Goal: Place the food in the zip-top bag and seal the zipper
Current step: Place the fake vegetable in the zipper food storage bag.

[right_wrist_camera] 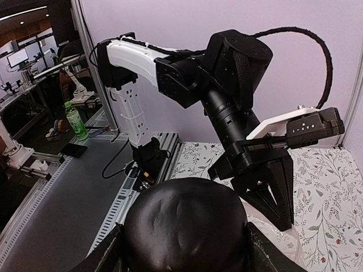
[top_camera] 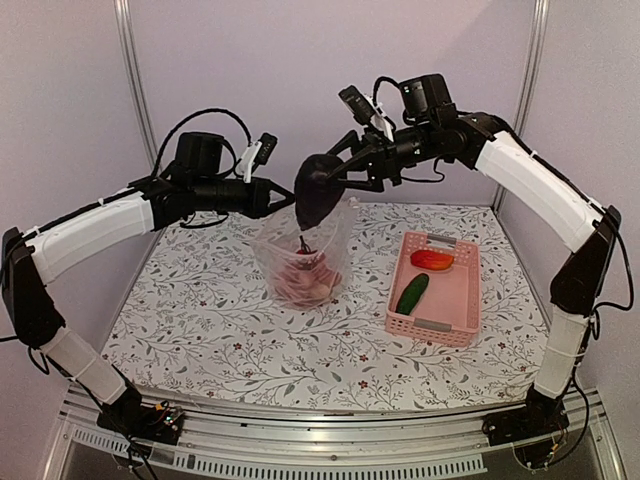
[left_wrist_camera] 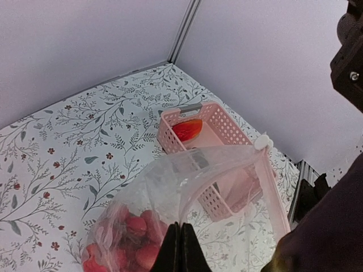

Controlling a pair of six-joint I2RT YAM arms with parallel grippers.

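The clear zip-top bag [top_camera: 305, 255] stands open mid-table with red-yellow fruits [top_camera: 305, 282] inside. My left gripper [top_camera: 283, 197] is shut on the bag's mouth edge and holds it up; in the left wrist view the gripper [left_wrist_camera: 180, 241] pinches the rim, with the zipper strip [left_wrist_camera: 272, 187] and red fruits [left_wrist_camera: 136, 226] visible. My right gripper [top_camera: 330, 180] grips the dark purple eggplant [top_camera: 315, 190], held just above the bag's mouth; the eggplant fills the bottom of the right wrist view [right_wrist_camera: 184, 226]. A green cucumber [top_camera: 412, 293] and red-orange pepper [top_camera: 432, 259] lie in the basket.
The pink slotted basket [top_camera: 462, 310] sits right of the bag; it also shows in the left wrist view [left_wrist_camera: 227, 127]. Purple walls enclose the floral tabletop [top_camera: 200, 320]. The left arm [right_wrist_camera: 227, 102] is close in front of the right wrist camera.
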